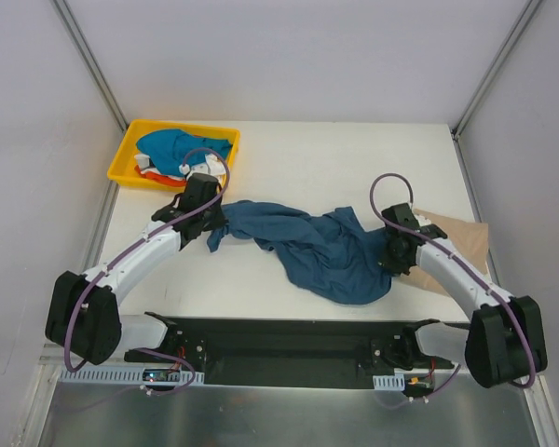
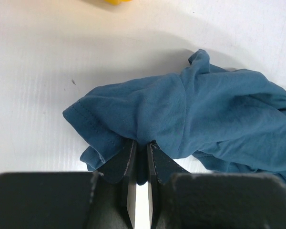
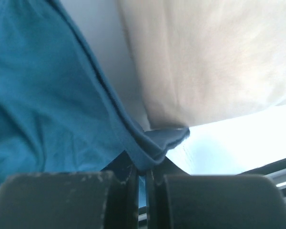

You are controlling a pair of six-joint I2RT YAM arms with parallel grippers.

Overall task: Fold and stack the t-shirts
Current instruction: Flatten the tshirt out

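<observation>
A large dark teal-blue t-shirt (image 1: 326, 247) lies crumpled across the middle of the table. My left gripper (image 1: 208, 222) is shut on its left end; in the left wrist view (image 2: 142, 149) the cloth (image 2: 190, 112) is pinched between the jaws. My right gripper (image 1: 391, 253) is shut on its right edge; the right wrist view (image 3: 142, 168) shows the hem (image 3: 109, 105) clamped. A folded tan-beige t-shirt (image 1: 461, 244) lies at the right, also in the right wrist view (image 3: 214, 62). Bright blue (image 1: 172, 146), white and orange-red t-shirts lie in a tray.
A yellow plastic tray (image 1: 121, 160) stands at the table's back left corner. Grey walls with metal posts enclose the table on three sides. A black rail (image 1: 279, 349) runs along the near edge between the arm bases.
</observation>
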